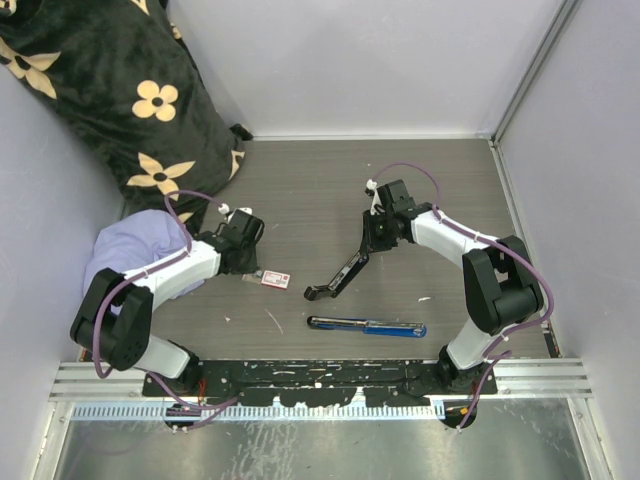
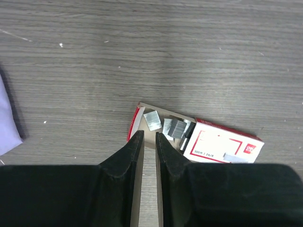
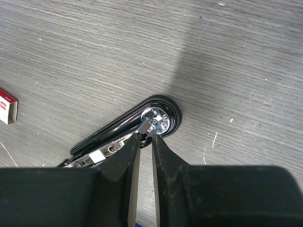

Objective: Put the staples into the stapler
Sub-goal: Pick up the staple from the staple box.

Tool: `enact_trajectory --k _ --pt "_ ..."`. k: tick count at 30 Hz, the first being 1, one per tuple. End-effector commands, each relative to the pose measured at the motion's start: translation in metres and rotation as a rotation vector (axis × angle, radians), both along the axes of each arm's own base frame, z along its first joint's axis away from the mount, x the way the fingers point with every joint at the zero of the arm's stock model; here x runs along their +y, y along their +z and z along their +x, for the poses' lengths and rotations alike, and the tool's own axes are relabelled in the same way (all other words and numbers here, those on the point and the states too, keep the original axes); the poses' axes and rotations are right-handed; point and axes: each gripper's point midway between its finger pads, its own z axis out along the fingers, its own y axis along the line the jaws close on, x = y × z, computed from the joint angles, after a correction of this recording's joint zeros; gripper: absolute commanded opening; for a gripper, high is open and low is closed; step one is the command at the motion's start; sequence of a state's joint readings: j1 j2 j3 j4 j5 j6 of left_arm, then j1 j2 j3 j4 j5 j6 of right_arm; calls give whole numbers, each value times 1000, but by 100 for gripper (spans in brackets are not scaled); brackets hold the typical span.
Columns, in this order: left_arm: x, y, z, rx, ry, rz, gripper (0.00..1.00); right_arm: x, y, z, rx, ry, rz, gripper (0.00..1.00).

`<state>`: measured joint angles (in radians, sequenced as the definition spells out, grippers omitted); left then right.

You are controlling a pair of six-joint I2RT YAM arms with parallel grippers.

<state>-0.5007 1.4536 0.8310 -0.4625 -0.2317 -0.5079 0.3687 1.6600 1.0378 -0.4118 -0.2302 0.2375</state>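
all three views share the staples [image 1: 275,279] [image 2: 222,142] [image 3: 8,106]: the top camera looks down from high behind the arm bases [image 1: 300,375], the left wrist from close above, the right wrist from farther off, above the stapler.

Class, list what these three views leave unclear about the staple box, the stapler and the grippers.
- Left wrist: the near edge of the staples box, behind the left gripper; whether it is pinched is unclear.
- Right wrist: part of the magazine of the stapler, covered by the right gripper.
- Top external: the box label, too small to read.
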Motion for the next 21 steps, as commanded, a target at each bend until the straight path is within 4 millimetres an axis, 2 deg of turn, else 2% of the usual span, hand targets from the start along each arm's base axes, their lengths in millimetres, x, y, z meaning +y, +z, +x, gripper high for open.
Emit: enact_trajectory --k 1,6,15,21 --pt "10 17 18 -79 137 11 18 -29 -31 -32 127 16 -141 20" --pt "8 20 23 -109 184 -18 22 -29 -31 -32 127 19 -139 20" --pt "1 14 31 -109 231 -57 22 -29 -32 -33 129 21 -138 20" --pt "3 10 32 -104 244 -41 22 -28 -32 -32 129 21 -136 20"
